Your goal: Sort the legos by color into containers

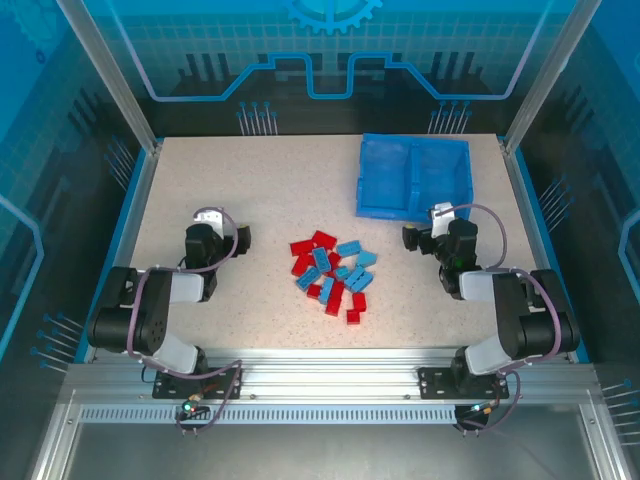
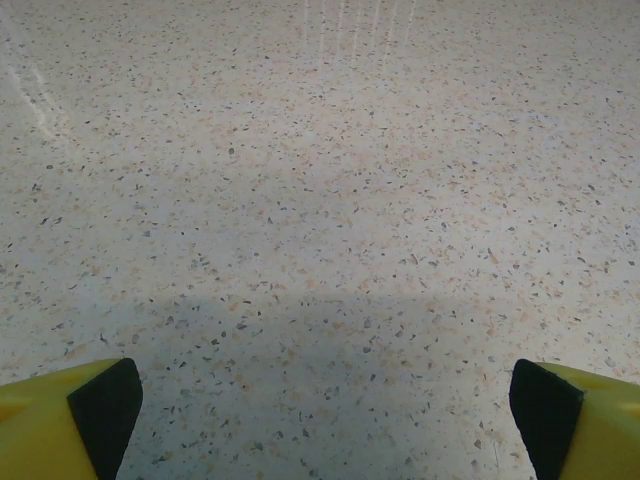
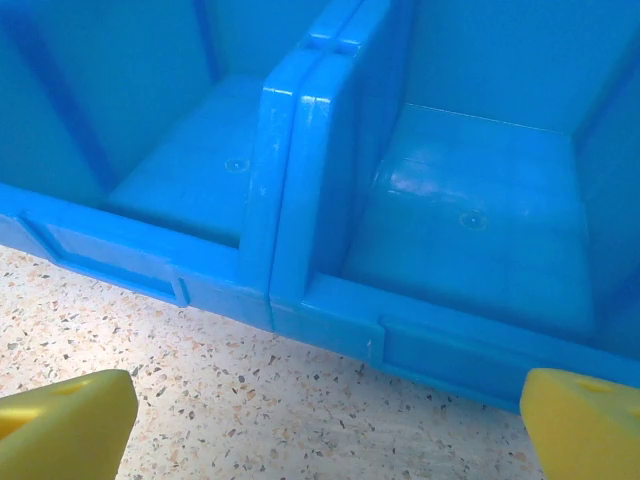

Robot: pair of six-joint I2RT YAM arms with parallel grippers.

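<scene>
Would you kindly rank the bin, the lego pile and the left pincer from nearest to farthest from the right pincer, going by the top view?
1. Bin: just ahead of the right pincer, at the far right.
2. Lego pile: in the middle, to that pincer's left.
3. Left pincer: farthest, over on the left side.

Bin [image 3: 330, 315] cropped only in the right wrist view; piled legos [image 1: 322, 260] partly hidden.

Beside one two-compartment bin [image 1: 384, 212] lie about eight red bricks [image 1: 323, 239] and about seven blue bricks [image 1: 349, 248].
</scene>
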